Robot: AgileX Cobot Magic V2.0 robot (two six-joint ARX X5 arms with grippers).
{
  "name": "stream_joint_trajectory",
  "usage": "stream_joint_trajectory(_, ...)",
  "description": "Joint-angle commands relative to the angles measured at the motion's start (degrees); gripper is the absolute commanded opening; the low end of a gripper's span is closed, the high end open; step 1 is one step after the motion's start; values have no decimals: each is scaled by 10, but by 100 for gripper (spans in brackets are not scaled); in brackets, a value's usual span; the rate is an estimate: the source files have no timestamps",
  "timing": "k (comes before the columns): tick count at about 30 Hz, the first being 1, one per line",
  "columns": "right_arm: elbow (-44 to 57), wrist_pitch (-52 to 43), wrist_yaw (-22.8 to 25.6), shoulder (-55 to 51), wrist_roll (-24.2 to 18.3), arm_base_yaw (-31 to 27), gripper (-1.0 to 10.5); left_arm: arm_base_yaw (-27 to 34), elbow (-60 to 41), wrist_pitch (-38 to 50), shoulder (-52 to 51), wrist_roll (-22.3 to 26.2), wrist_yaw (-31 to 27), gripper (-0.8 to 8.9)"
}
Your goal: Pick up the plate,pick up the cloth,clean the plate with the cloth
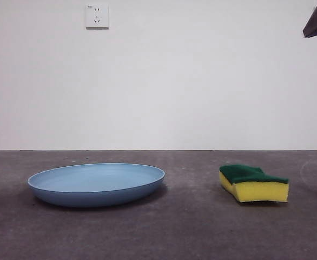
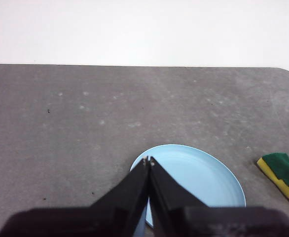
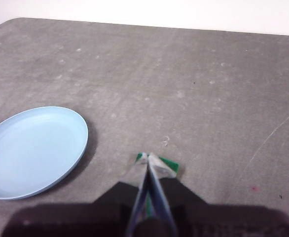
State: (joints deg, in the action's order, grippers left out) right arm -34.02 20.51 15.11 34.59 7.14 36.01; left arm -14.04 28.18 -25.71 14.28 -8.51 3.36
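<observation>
- Zero steps complete: plate (image 1: 96, 184) and cloth (image 1: 254, 184) lie apart on the bench (image 1: 191, 227), ungrasped.
- Left gripper (image 2: 148, 160) above plate, right gripper (image 3: 148, 157) above cloth; fingers closed, empty.
- Remaining: both pickups, wiping.

1. The plate (image 1: 96, 184) looks like smooth light-blue plastic with a soft, low sheen.
2. The cloth (image 1: 254, 183) is a sponge: its yellow body looks like soft matt foam, and the dark green layer on top looks rough and fibrous.
3. The table (image 1: 164, 233) has a grey, matt, slightly speckled surface.
4. The wall (image 1: 202, 81) is plain white and matt.
</observation>
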Motion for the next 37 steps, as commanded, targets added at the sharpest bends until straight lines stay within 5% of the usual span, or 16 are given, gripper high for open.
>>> stream_joint_trajectory(1,4,-6,2,-2,7,0,1,-2,-1,1,-1,-5,-3,-3)
stream_joint_trajectory(7,4,-6,2,-2,7,0,1,-2,-1,-10,-1,-5,-3,-3)
stream_joint_trajectory(13,4,-6,2,-2,7,0,2,19,-15,9,-12,53,-45,-3)
stream_joint_trajectory(24,4,-6,2,-2,7,0,2,114,-193,175,-116,57,-44,-3)
stream_joint_trajectory(37,4,-6,2,-2,7,0,2,137,-280,168,-142,56,-44,-3)
